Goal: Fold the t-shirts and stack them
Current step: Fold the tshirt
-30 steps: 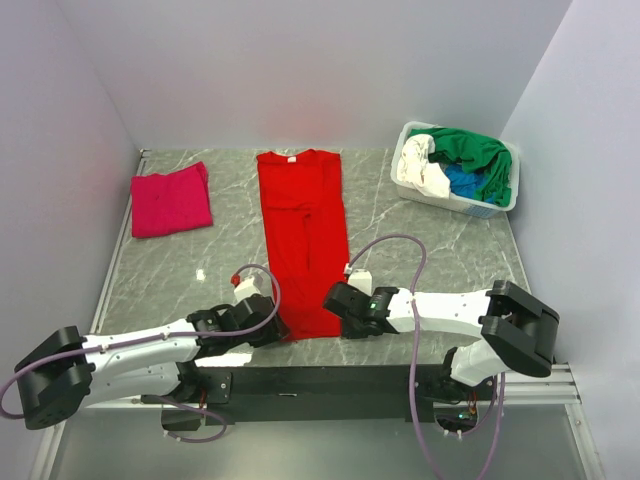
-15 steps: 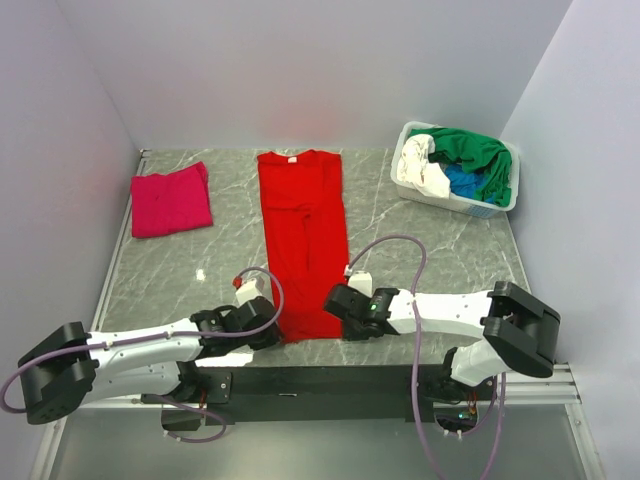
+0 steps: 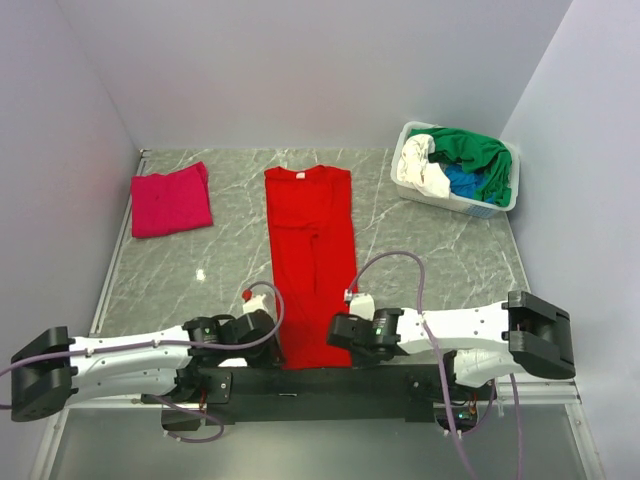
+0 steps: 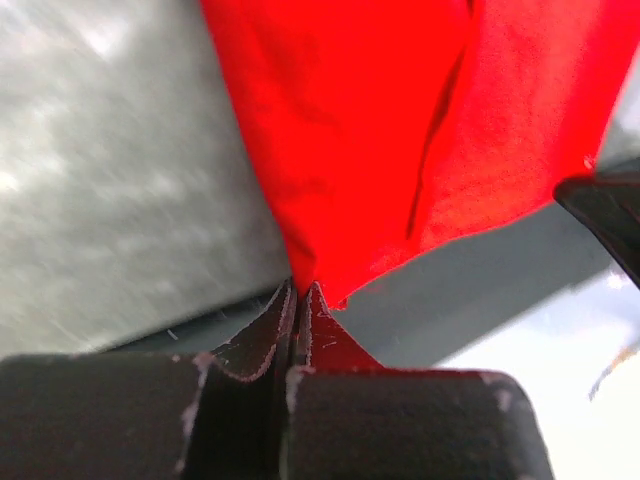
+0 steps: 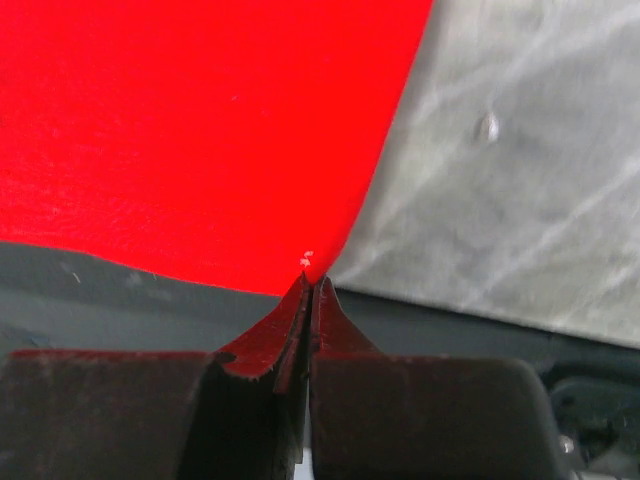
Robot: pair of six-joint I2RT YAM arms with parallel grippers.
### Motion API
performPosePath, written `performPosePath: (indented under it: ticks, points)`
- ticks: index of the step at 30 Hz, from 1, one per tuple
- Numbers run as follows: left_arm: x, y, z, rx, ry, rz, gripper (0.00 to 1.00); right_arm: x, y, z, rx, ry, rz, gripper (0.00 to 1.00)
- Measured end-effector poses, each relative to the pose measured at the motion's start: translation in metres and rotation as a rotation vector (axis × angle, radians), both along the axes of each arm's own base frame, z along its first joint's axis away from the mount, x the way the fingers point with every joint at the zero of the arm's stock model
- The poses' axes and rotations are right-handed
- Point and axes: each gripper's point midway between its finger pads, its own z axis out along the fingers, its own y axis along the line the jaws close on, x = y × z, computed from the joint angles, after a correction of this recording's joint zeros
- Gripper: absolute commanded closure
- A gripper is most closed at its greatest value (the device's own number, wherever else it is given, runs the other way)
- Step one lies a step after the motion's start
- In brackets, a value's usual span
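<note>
Basket first: the white plastic basket [image 3: 470, 206] sits at the far right corner of the desk [image 3: 420, 260], set a little askew, and it is piled high. On top, a green t-shirt [image 3: 478, 150] sprawls across the back and right side. A white t-shirt [image 3: 420, 170] is bunched at the left end and spills over that rim, and a blue t-shirt [image 3: 462, 182] shows only as a patch low down between the two. Over on the far left of the desk, close to the wall, a magenta-pink t-shirt [image 3: 170, 202] lies flat, folded into a rough square, well apart from everything else. Centre stage is the red t-shirt [image 3: 312, 250], lying in a long narrow strip down the middle of the desk, collar at the far end, near hem reaching the desk's front edge by the dark bar where the arms are bolted. Both arms are down low at that hem, one at each corner. The left tool [image 4: 297, 300] has its jaws pressed tight together with the left corner of the red cloth pinched between them, and the fabric fans up and away from the grip in soft folds. The right tool [image 5: 308, 290] is clamped just the same on the right corner, red cloth showing in the seam between its fingers, grey marbled desk beside it.
</note>
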Motion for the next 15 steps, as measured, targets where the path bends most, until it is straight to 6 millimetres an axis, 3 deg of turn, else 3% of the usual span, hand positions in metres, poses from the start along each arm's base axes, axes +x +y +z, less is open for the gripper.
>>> performPosePath:
  ticks: [7, 12, 15]
  points:
    - [-0.025, -0.018, 0.021, -0.129, 0.040, -0.043, 0.99, -0.014, 0.005, 0.018, -0.009, 0.007, 0.003, 1.00]
    - [-0.021, -0.026, 0.042, -0.262, 0.024, 0.023, 1.00, -0.003, 0.017, 0.041, 0.030, -0.038, -0.019, 1.00]
    - [-0.010, -0.031, 0.053, -0.319, -0.013, 0.071, 1.00, 0.015, 0.021, 0.052, 0.044, -0.075, -0.047, 1.00]
